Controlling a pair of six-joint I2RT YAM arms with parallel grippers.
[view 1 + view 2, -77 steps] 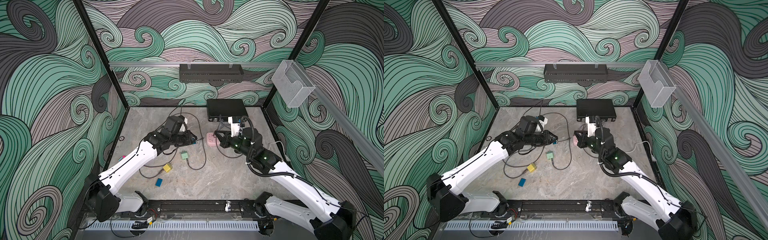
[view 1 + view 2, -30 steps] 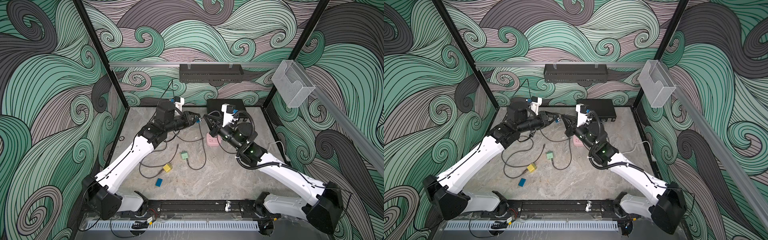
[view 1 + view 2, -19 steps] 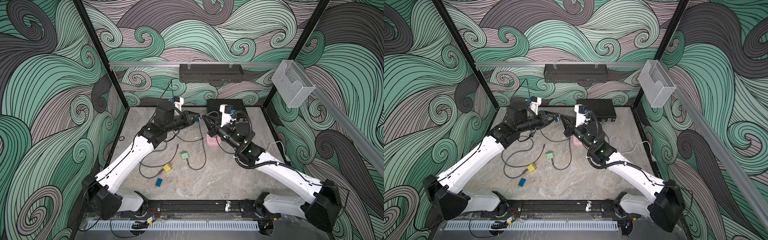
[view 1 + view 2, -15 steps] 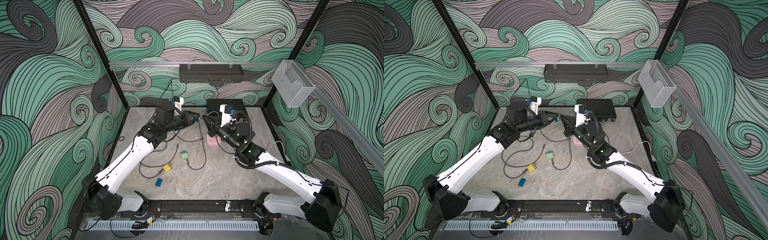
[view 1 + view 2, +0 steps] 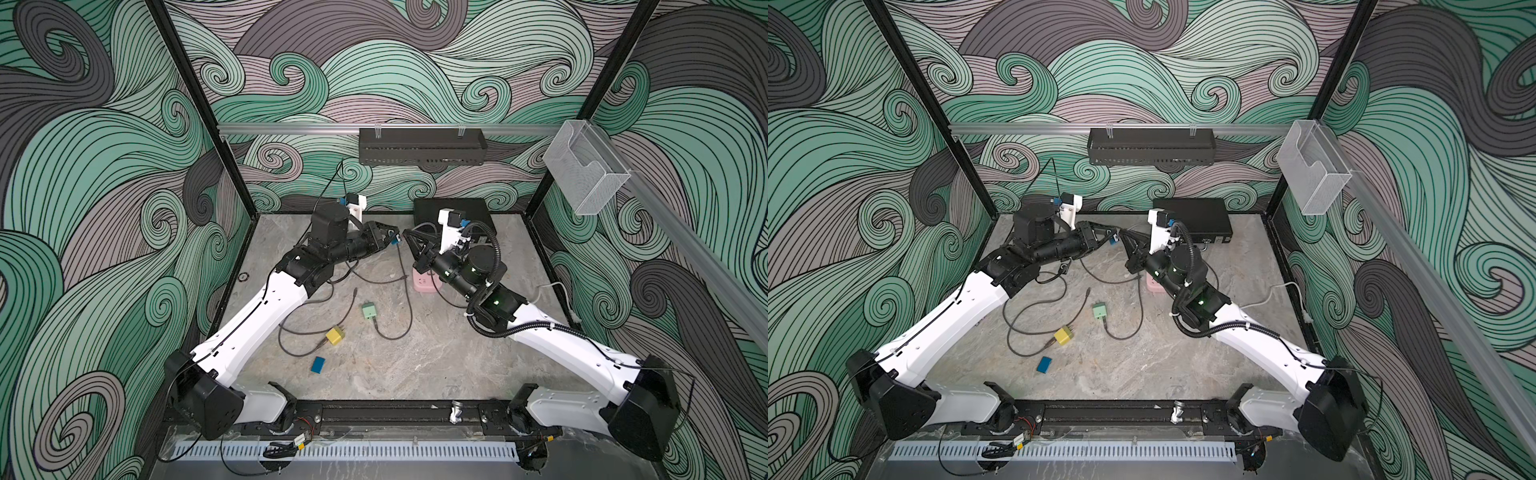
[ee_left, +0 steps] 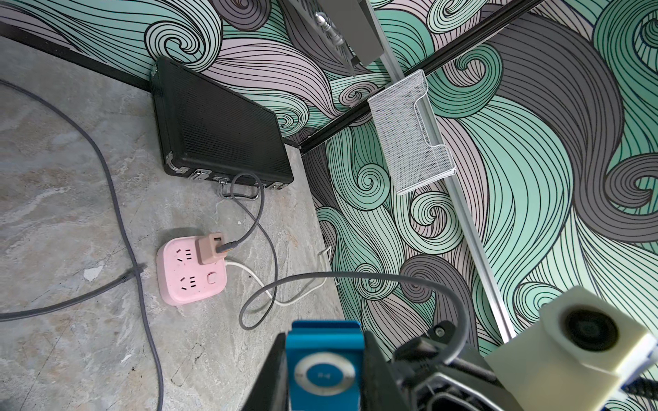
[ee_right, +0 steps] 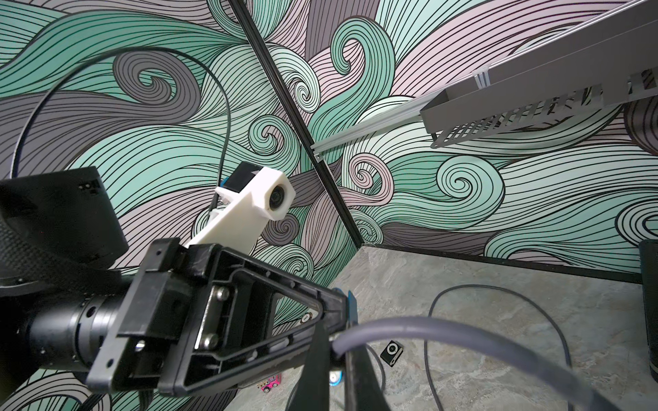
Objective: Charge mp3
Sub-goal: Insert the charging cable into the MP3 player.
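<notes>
- In both top views, finds the left hand (image 5: 392, 235) and the right hand (image 5: 407, 237) raised off the tabletop (image 5: 415, 374) since a couple of seconds ago. Now tip to tip above its back half, hardly shifted in the last half-second.
- Holds the blue mp3 player (image 5: 397, 238) in the clenched left hand, in the air just beside the right fingertips. Too small there to judge contact.
- Half hides the pink power strip (image 5: 420, 284) under the right arm, with the black case (image 5: 473, 205) behind it against the back wall.
- Shows open tabletop toward the front edge and on the right. Loose cables lie left of centre with a green charger (image 5: 367, 310), a yellow charger (image 5: 335, 335) and a blue block (image 5: 318, 364).
- In the left wrist view, shows the player pinched between both fingers, its lower part cut off by the picture's edge and its port out of sight.
- Shows there a brown charger (image 6: 210, 248) plugged into the strip, with the grey cable (image 6: 356, 273) looping from it up to the right hand.
- In the right wrist view, shows the right hand clenched on that cable's end. Plug tip hidden by the fingers, the player only a blue sliver past the left hand.
</notes>
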